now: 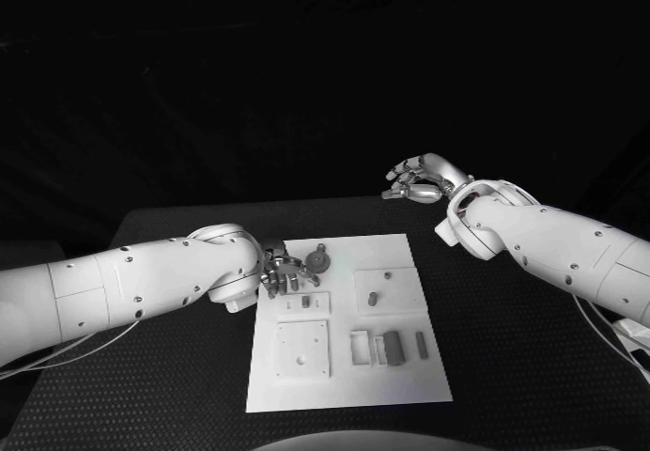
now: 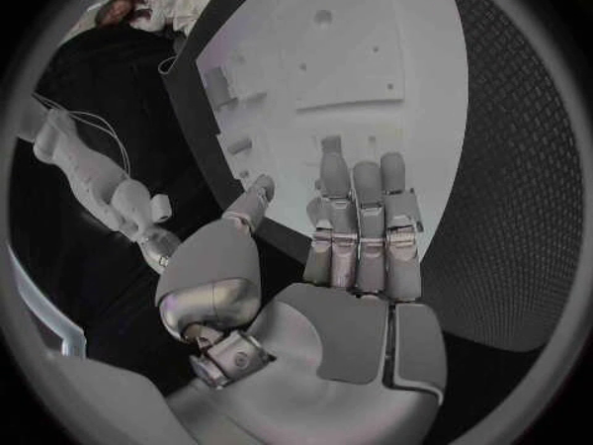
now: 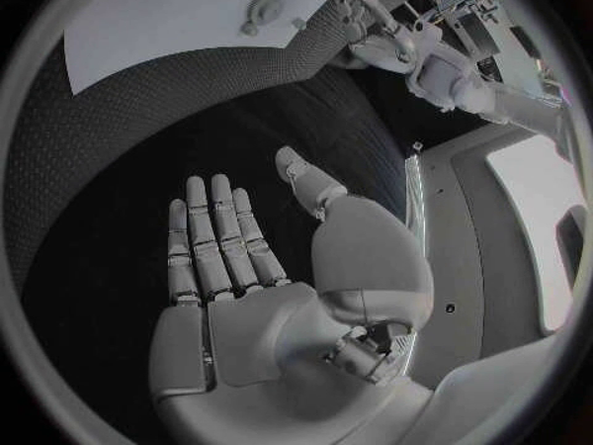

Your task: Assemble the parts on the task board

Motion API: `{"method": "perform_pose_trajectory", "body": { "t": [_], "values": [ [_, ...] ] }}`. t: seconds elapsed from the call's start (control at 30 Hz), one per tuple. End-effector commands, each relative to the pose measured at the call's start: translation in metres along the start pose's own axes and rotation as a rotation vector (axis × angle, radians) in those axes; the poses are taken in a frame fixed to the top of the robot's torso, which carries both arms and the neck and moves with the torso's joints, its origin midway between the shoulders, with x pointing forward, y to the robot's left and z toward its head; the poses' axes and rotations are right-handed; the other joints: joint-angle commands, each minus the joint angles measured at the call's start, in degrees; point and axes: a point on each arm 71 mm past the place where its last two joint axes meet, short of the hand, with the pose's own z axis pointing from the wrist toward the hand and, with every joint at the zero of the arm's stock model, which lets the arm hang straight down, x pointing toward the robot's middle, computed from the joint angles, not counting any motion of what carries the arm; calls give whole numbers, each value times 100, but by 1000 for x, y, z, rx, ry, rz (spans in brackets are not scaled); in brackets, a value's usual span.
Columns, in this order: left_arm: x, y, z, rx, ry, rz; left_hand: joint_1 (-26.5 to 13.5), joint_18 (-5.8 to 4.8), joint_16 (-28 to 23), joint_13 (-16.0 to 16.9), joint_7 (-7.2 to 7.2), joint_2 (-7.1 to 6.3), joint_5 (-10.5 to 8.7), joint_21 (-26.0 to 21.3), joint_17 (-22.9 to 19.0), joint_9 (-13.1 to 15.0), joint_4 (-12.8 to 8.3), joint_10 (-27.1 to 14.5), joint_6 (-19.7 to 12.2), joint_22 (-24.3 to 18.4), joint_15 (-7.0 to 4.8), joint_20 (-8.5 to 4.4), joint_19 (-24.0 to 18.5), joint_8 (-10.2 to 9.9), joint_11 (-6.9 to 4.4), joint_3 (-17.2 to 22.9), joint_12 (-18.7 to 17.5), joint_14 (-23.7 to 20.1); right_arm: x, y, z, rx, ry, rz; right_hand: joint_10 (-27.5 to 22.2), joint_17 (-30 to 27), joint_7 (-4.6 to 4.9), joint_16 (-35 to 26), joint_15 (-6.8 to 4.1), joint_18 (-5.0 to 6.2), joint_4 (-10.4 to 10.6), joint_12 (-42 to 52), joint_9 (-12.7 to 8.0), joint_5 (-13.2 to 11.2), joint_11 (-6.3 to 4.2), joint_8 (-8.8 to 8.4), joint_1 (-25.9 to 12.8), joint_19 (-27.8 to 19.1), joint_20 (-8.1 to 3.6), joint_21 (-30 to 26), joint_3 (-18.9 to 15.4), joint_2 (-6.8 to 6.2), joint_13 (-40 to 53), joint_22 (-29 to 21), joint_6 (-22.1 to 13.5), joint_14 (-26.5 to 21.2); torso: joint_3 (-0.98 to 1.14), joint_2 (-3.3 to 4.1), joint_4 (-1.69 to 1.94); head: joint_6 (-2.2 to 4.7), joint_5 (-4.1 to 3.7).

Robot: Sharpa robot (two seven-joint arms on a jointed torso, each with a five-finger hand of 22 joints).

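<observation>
The white task board point(image 1: 393, 395) lies in the middle of the black table. Grey parts lie on it: a round part point(image 1: 317, 256) near the far left corner, two small pegs point(image 1: 388, 275) point(image 1: 371, 299), a square plate point(image 1: 302, 349) and a dark block point(image 1: 394, 347) beside a white bracket point(image 1: 362, 346). My left hand point(image 1: 287, 272) hovers at the board's left edge, close to the round part. Its fingers are bent and its palm is bare in the left wrist view point(image 2: 346, 267). My right hand point(image 1: 417, 180) is raised past the board's far right corner, fingers spread and holding nothing point(image 3: 260, 277).
The black table point(image 1: 528, 376) extends to the right of the board. In the right wrist view the board point(image 3: 161, 20) and the round part point(image 3: 263, 10) lie well beyond my right hand's fingertips. Cables hang by both arms.
</observation>
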Motion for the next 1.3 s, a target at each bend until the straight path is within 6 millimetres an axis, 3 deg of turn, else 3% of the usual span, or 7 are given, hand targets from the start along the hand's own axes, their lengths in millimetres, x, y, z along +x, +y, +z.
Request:
{"method": "perform_pose_trajectory", "body": {
  "t": [0.03,0.17,0.37,0.5,0.73,1.07,1.3],
  "values": [
    [-14,-1,-5,8,27,-52,118,-25,-66,-37,48,117,-22,-71,-28,-26,-141,-129,-178,73,20,9,-113,-63,46,28,-77,-125,1,1,0,-10,5,3,-8,10,270,-23,13,-96,10,-28,-7,-25,40,18,-37,-53,7,-26,-5,-20,-7,8,-41,-15,6,-1,-2,35,-5],
    [-42,9,-8,-5,5,-77,287,-67,-296,-195,122,325,-17,-248,-151,-16,-382,-341,-273,1,135,112,-327,-28,131,18,-354,-334,1,0,0,-9,4,3,-8,11,270,-24,14,-96,10,-28,-7,-24,40,19,-36,-54,7,-27,-4,-18,-9,9,-40,-15,9,0,1,98,-1],
    [-60,22,-1,3,-13,-93,509,-67,-695,-493,203,270,-13,-297,-332,-63,-464,-493,-462,-260,306,279,-652,-9,236,55,-889,-524,0,-1,-1,-5,2,2,-8,13,269,-26,14,-96,10,-28,-8,-25,41,19,-36,-54,7,-29,-3,-17,-11,12,-41,-15,-2,5,5,165,-2],
    [-73,25,4,0,-101,-80,671,-69,-859,-611,249,316,-10,-287,-381,-131,-470,-626,-568,-438,421,392,-874,-22,311,87,-1123,-696,0,-2,-1,-5,2,2,-8,15,269,-27,14,-96,10,-28,-8,-25,41,20,-36,-54,7,-31,-3,-16,-12,13,-41,-15,5,6,8,200,16],
    [-89,23,16,-17,-222,-6,948,-34,-890,-656,266,299,-4,-271,-372,-189,-479,-562,-551,-562,441,422,-860,34,319,111,-1208,-674,1,-1,0,-7,3,3,-8,17,269,-29,15,-97,10,-27,-9,-25,41,20,-35,-55,7,-33,-2,-14,-14,16,-41,-14,7,6,1,246,22],
    [-81,28,39,-46,-242,47,1006,-32,-904,-669,293,253,-3,-272,-368,-224,-463,-552,-571,-606,449,431,-857,39,335,88,-1239,-674,2,-2,0,-5,5,4,-8,21,269,-32,15,-97,10,-26,-10,-25,41,21,-35,-55,7,-36,-1,-12,-18,20,-41,-13,-3,13,-20,272,28],
    [-76,29,47,-64,-211,66,970,-33,-918,-676,308,195,-7,-275,-367,-248,-430,-559,-600,-633,458,439,-867,31,347,59,-1260,-688,3,0,0,-8,7,5,-8,25,269,-36,15,-97,9,-25,-11,-25,42,23,-34,-55,6,-39,-1,-10,-21,25,-41,-13,0,10,-7,265,13]
  ]
}}
